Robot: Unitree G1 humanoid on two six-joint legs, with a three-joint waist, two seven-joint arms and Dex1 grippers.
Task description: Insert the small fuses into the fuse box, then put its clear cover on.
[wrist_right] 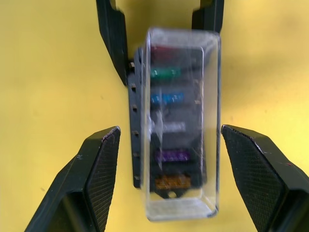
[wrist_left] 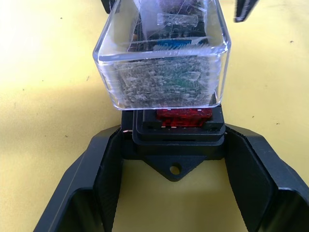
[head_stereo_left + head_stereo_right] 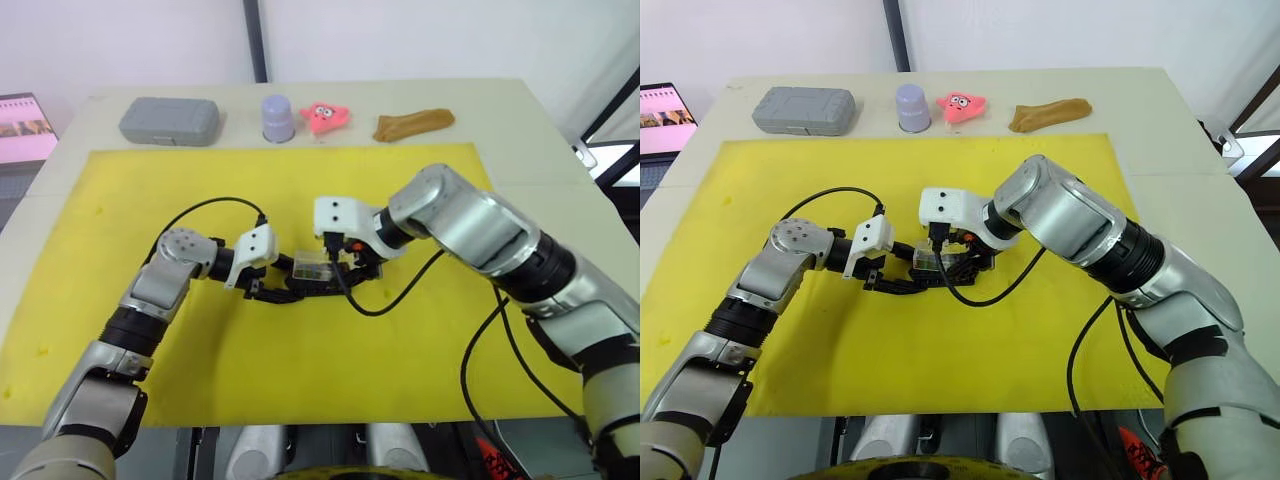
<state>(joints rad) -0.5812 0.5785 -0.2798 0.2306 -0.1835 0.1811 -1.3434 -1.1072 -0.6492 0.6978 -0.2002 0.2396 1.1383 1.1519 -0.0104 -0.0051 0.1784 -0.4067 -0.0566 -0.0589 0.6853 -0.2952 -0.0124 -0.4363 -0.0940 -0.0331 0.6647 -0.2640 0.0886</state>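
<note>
Near the yellow mat's centre, all six small fuses sit in the fuse box, gripped at one end by the left gripper, while the clear cover rests tilted and unseated between the right gripper's wide-open, empty fingers.

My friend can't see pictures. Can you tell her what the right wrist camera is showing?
A clear cover sits over a black fuse box on a yellow mat, with green, blue, purple and orange small fuses showing through it. The right gripper is open with a finger on each side, not touching, and the left gripper is at the far end.

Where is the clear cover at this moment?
The clear cover sits on top of the fuse box, near the middle of the yellow mat, between the left gripper and the right gripper.
</note>
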